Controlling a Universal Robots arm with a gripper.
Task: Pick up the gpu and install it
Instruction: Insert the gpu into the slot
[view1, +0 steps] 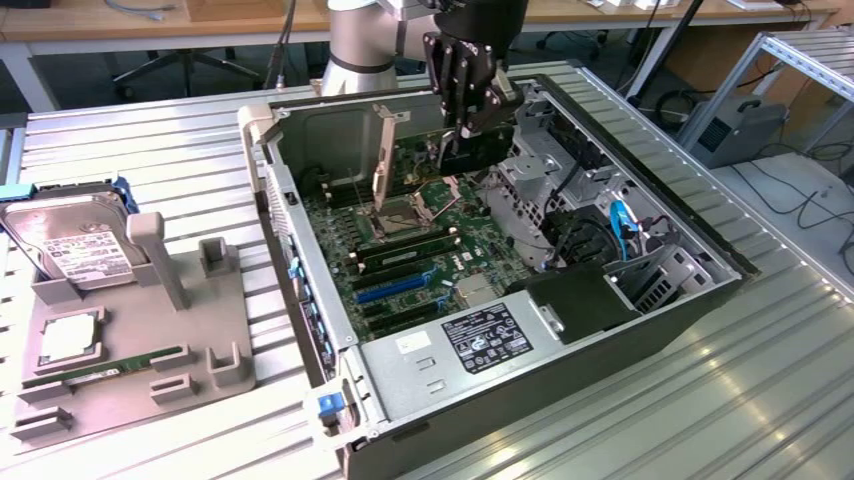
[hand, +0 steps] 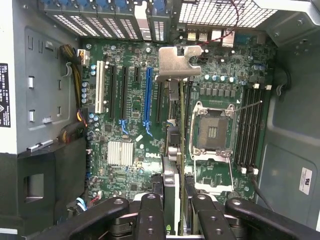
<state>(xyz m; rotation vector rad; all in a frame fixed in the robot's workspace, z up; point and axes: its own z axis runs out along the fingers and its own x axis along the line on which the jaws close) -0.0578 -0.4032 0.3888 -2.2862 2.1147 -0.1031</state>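
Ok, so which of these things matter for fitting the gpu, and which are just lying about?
In the job: gpu, held in the tool; open computer case; motherboard.
Lying about: hard drive and green memory stick, both on the grey holder.

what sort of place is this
Most likely a robotics lab or test workshop: a robot arm reaches into an open computer case on an aluminium-profile table, a grey fixture beside it holds spare parts, and office desks stand behind.
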